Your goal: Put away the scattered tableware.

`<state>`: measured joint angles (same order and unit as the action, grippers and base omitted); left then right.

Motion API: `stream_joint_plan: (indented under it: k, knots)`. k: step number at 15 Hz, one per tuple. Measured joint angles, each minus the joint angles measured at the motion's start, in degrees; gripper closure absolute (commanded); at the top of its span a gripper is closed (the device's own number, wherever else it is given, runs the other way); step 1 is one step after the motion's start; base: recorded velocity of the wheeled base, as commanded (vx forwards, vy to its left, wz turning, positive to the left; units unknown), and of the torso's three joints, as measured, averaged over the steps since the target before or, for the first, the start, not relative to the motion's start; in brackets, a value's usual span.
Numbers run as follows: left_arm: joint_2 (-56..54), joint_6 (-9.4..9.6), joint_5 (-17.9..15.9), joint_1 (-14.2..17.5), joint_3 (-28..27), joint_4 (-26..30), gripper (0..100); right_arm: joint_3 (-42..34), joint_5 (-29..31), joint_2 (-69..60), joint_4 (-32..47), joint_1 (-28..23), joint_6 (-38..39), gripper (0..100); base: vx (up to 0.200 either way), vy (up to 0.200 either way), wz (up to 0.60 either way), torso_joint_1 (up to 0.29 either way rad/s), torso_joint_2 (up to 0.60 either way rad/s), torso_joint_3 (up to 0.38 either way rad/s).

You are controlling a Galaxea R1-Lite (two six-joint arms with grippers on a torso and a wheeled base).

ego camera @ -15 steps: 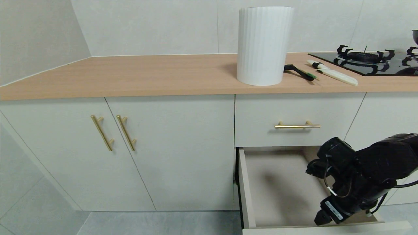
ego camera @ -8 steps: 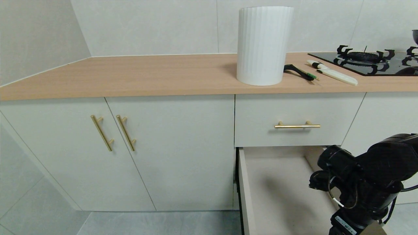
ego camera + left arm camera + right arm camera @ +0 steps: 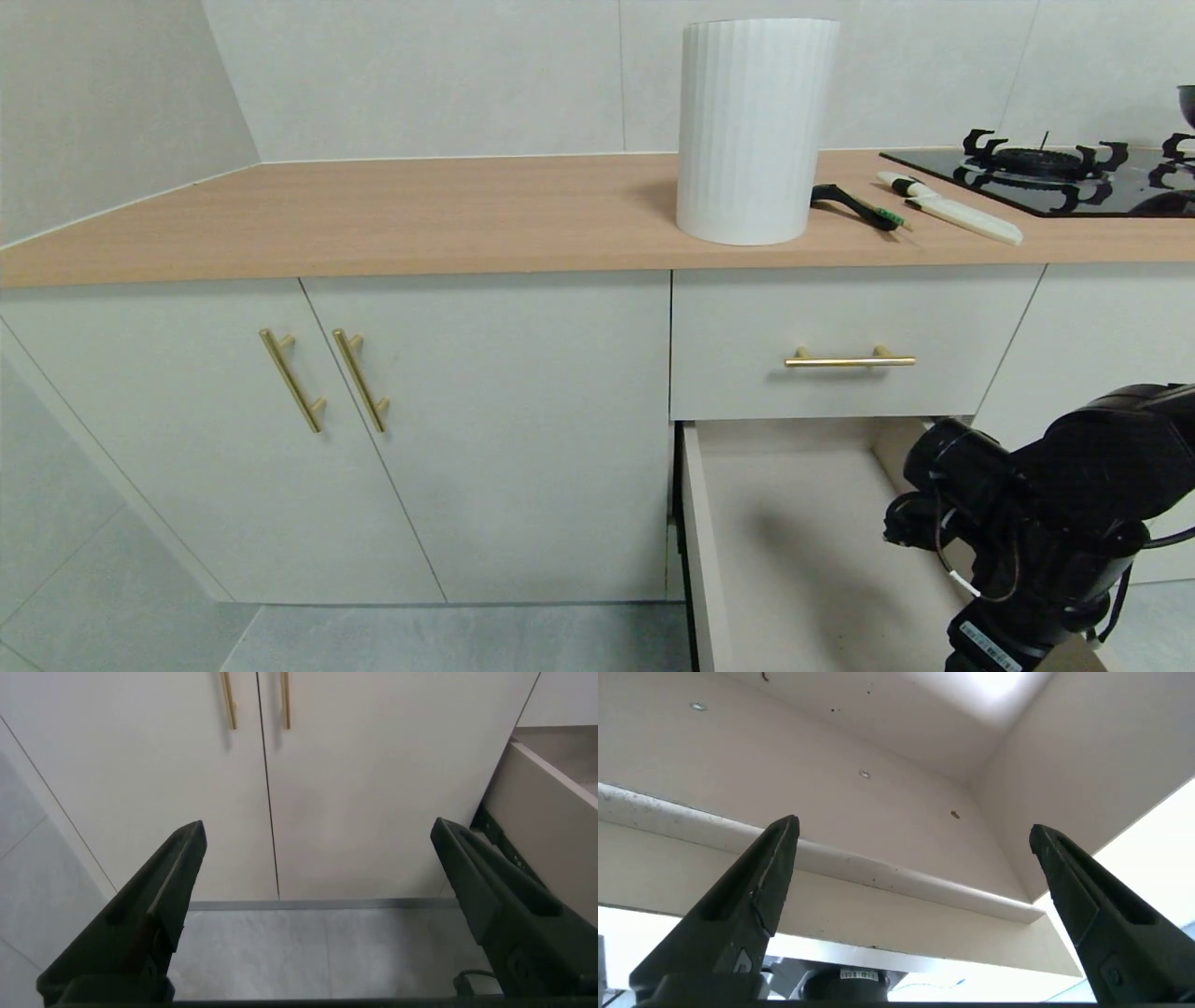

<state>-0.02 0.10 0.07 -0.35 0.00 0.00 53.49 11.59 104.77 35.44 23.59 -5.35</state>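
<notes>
A black-handled utensil (image 3: pixel 851 205) and a white knife (image 3: pixel 952 213) lie on the wooden counter (image 3: pixel 420 210), to the right of a tall white ribbed container (image 3: pixel 752 131). Below them the lower drawer (image 3: pixel 702 532) stands pulled out, and the part of its inside that shows is bare. My right arm (image 3: pixel 1036 523) hangs low over the drawer's right side. In the right wrist view my right gripper (image 3: pixel 910 915) is open, facing the drawer's pale inner walls (image 3: pixel 878 756). My left gripper (image 3: pixel 318 915) is open and faces the cabinet doors (image 3: pixel 271 775), with the drawer's side (image 3: pixel 551 793) off to one side.
A gas hob (image 3: pixel 1055 173) sits at the counter's far right. The upper drawer with a gold handle (image 3: pixel 850 359) is closed. Two cabinet doors with gold handles (image 3: pixel 322 378) stand closed on the left, over a grey tiled floor (image 3: pixel 448 639).
The lower drawer has slid farther out, and my right arm has drawn back with it. Little has moved in the last half second.
</notes>
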Motion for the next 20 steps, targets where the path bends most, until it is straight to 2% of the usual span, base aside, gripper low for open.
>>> stream_joint_plan:
  k: [3, 6, 7, 10, 15, 20]
  knots:
    - [0.00, 0.00, 0.00, -0.02, 0.00, 0.02, 0, 2.84, 0.56, -1.16, -3.61, -0.83, 6.66, 0, 0.000, 0.000, 0.00, 0.000, 0.00, 0.000]
    - [0.00, 0.00, 0.00, 0.02, 0.00, 0.00, 0, 5.29, 1.32, -5.73, -12.51, -1.33, 14.79, 0, 0.000, 0.000, 0.00, 0.000, 0.00, 0.000]
    - [0.00, 0.00, 0.00, 0.02, 0.00, 0.00, 0, 5.38, 1.51, -6.89, -13.02, -1.46, 15.20, 0, 0.000, 0.000, 0.00, 0.000, 0.00, 0.000]
    - [0.00, 0.00, 0.00, -0.02, 0.00, 0.00, 0, 4.89, 2.19, -11.76, -23.54, -1.55, 15.77, 0, 0.000, 0.000, 0.00, 0.000, 0.00, 0.000]
    - [0.00, 0.00, 0.00, 0.00, 0.00, 0.00, 0, 1.02, 2.55, -16.10, -33.67, -1.55, 15.40, 0, 0.000, 0.000, 0.00, 0.000, 0.00, 0.000]
    - [0.02, 0.00, 0.00, 0.00, 0.02, 0.10, 0, -0.63, 3.01, -16.87, -36.04, -1.51, 15.18, 0, 0.000, 0.000, 0.00, 0.059, -0.19, -0.202]
